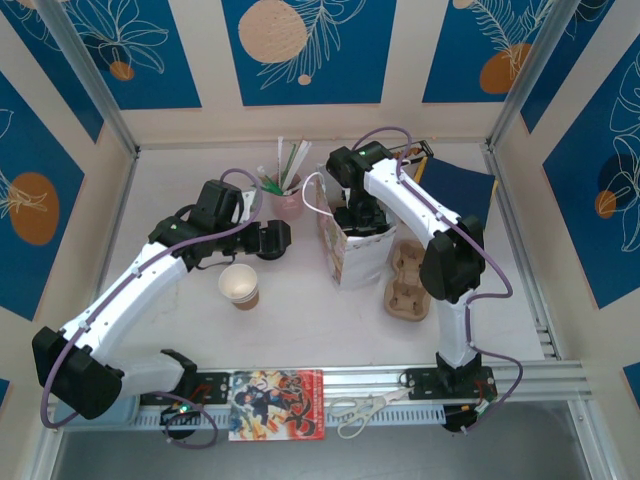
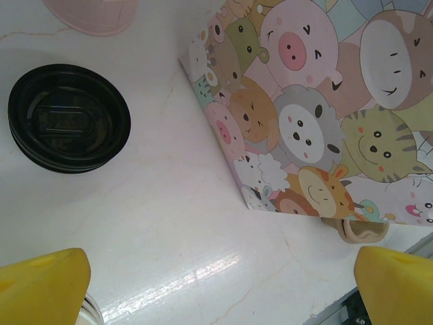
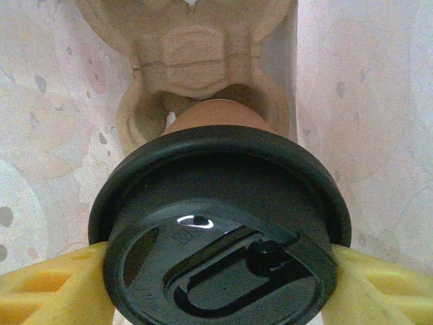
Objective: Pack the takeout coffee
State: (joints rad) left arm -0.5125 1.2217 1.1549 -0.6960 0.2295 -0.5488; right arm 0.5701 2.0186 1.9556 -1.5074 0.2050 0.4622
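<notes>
Surface: white table [image 1: 300, 330], faintly veined like marble, glossy (glare streak in the left wrist view).
Room: walls [image 1: 60, 100] of cream board with blue leaf-print panels; metal posts at the far corners.
Near edge: aluminium rail [image 1: 540, 378], with a comic [image 1: 277, 403] and scissors [image 1: 360, 408] lying across it.
Task item: cup [image 1: 240, 285], upright and lidless, on bare table left of the bag [image 1: 350, 255].
Left arm: left gripper [image 2: 223, 277] spread wide, holding nothing, over the table between the lid [image 2: 67, 118] and the bag.
Right arm: right gripper [image 3: 216, 271] inside the bag, clamped on a lidded cup [image 3: 216, 203] at a pulp carrier [image 3: 193, 61].
Far side: straw cup [image 1: 287, 195]; blue folder [image 1: 460, 185].
</notes>
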